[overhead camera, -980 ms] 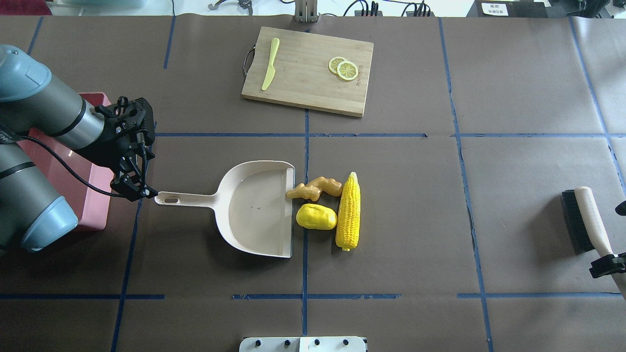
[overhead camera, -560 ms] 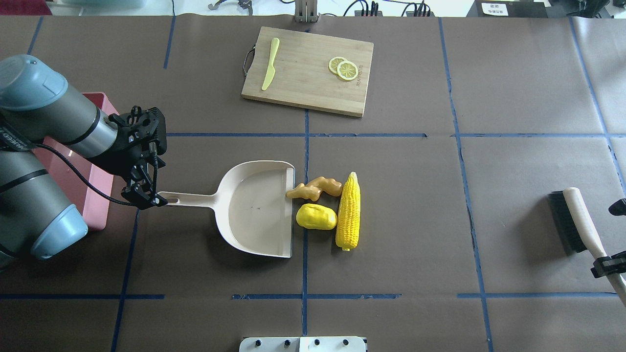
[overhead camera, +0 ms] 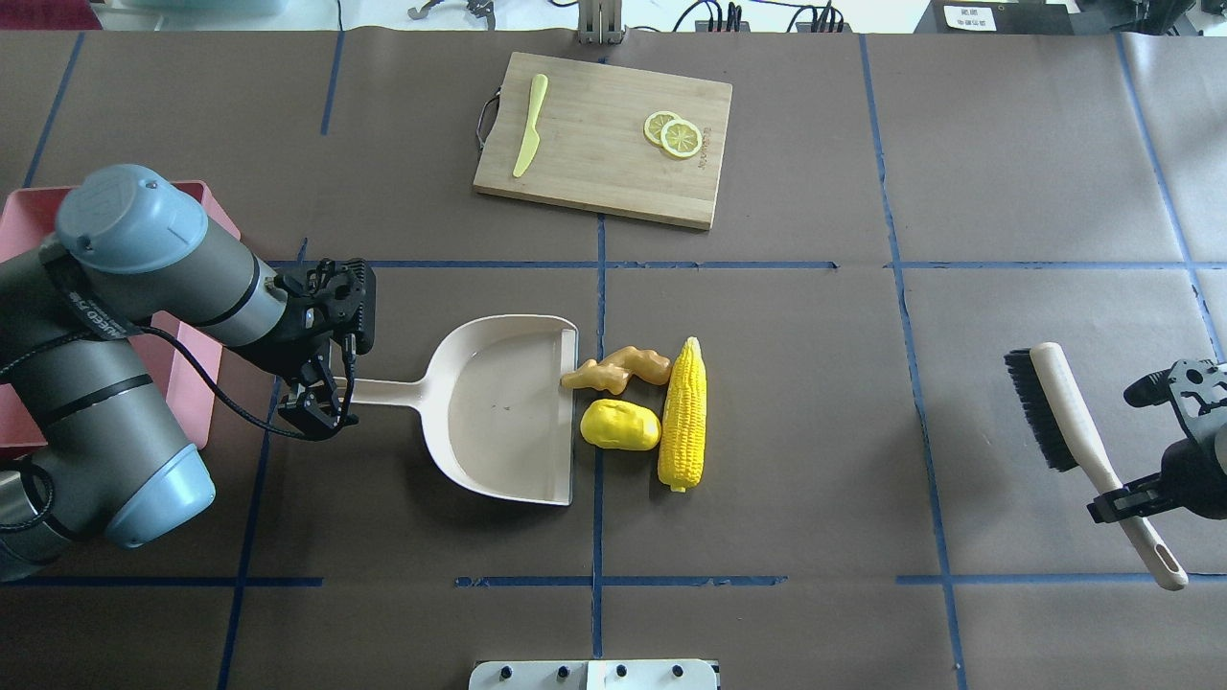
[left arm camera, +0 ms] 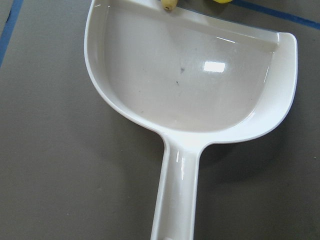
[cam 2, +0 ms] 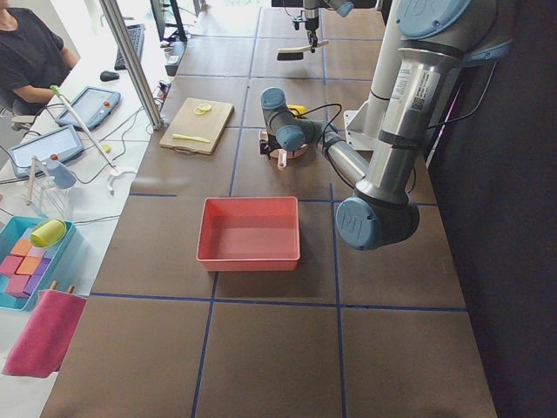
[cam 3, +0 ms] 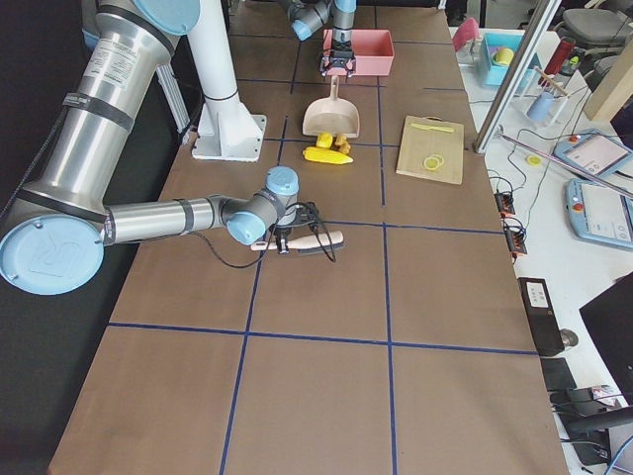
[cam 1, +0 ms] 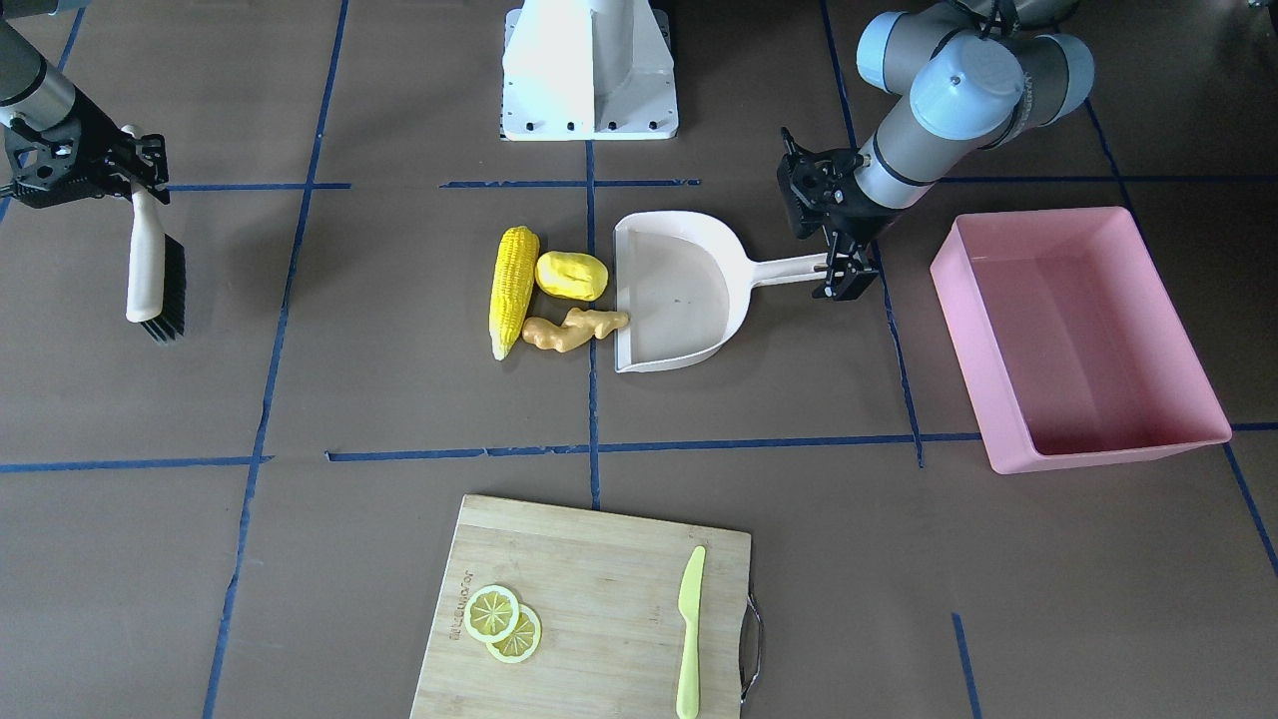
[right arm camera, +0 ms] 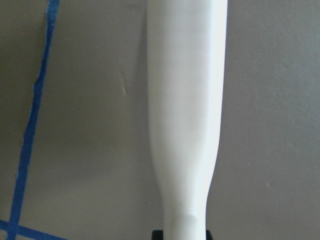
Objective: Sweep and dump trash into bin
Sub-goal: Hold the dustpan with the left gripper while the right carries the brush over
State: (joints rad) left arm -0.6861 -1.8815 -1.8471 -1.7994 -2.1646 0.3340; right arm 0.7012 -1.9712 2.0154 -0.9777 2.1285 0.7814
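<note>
The corn cob [overhead camera: 682, 414], the yellow lump [overhead camera: 620, 425] and the ginger root [overhead camera: 616, 368] lie together on the table at the open mouth of the beige dustpan [overhead camera: 498, 412]. The ginger's tip touches the pan's lip. My left gripper [overhead camera: 324, 395] is open, its fingers on either side of the end of the dustpan's handle [left arm camera: 177, 200]. The pink bin [cam 1: 1108, 454] stands empty behind my left arm, partly hidden in the overhead view [overhead camera: 19, 206]. My right gripper [overhead camera: 1117, 498] is shut on the white handle of a black-bristled brush [overhead camera: 1064, 412], far right of the trash.
A wooden cutting board [overhead camera: 604, 139] at the far side holds a yellow-green knife [overhead camera: 530, 125] and two lemon slices [overhead camera: 674, 134]. Bare brown table with blue tape lines lies between the brush and the corn.
My left gripper has moved right from beside the bin until it straddles the dustpan's handle end. My right gripper has carried the brush leftward, further into view. Trash and dustpan have not moved.
</note>
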